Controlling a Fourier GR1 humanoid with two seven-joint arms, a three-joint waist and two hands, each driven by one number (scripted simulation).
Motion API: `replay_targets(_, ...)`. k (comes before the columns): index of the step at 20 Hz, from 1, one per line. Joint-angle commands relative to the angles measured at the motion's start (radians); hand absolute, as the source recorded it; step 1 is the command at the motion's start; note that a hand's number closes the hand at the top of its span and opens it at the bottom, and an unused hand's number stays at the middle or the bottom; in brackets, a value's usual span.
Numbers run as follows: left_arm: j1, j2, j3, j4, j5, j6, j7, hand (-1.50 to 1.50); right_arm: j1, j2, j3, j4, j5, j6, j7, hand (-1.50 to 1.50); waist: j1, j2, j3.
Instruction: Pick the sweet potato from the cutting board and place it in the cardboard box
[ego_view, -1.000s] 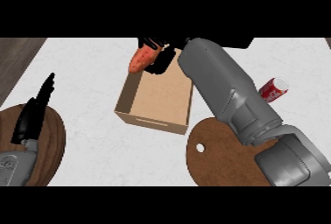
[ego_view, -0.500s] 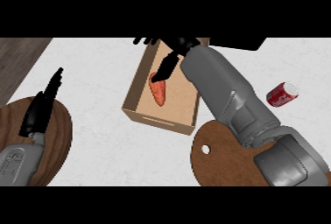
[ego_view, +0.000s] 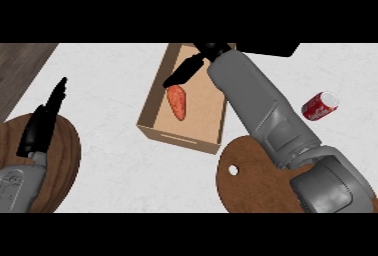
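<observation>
The orange sweet potato (ego_view: 177, 102) lies lengthwise on the floor of the open cardboard box (ego_view: 179, 139), in its middle part. My right hand (ego_view: 193, 65) hangs over the box's far half on a long grey forearm. Its fingers (ego_view: 180, 78) are straight and point down-left, with the tips just at the potato's far end. They do not curl round it. The round wooden cutting board (ego_view: 247, 192) with a small hole sits at the lower right, partly under my right arm. My left hand (ego_view: 42, 125) rests open at the left, fingers up.
A red soda can (ego_view: 320, 106) lies on the white counter to the right of my arm. A dark round wooden board (ego_view: 63, 150) lies under my left hand. A dark wood strip (ego_view: 21, 65) runs along the upper left. A black object (ego_view: 272, 48) sits behind the box.
The sweet potato went from being held over the box's far edge down into the box. My right hand's fingers have straightened off it. The left hand stayed put.
</observation>
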Motion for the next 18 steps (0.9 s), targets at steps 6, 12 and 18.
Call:
replay_targets(6,0.02,0.021,0.044,0.037,0.012,0.001,-0.04,0.0,0.007,-0.101,-0.126,-0.011,-0.123,0.145,-0.056,-1.5,-0.055,0.003,0.0)
replay_targets(12,0.055,-0.006,0.032,0.004,0.008,0.017,-0.035,0.0,0.026,-0.241,-0.159,0.011,-0.145,0.22,-0.034,-1.5,-0.047,0.005,0.001)
replay_targets(18,0.049,-0.013,0.015,-0.018,-0.012,0.026,-0.019,0.0,0.071,-0.365,-0.16,0.013,-0.138,0.3,-0.072,-1.5,-0.04,0.011,0.002)
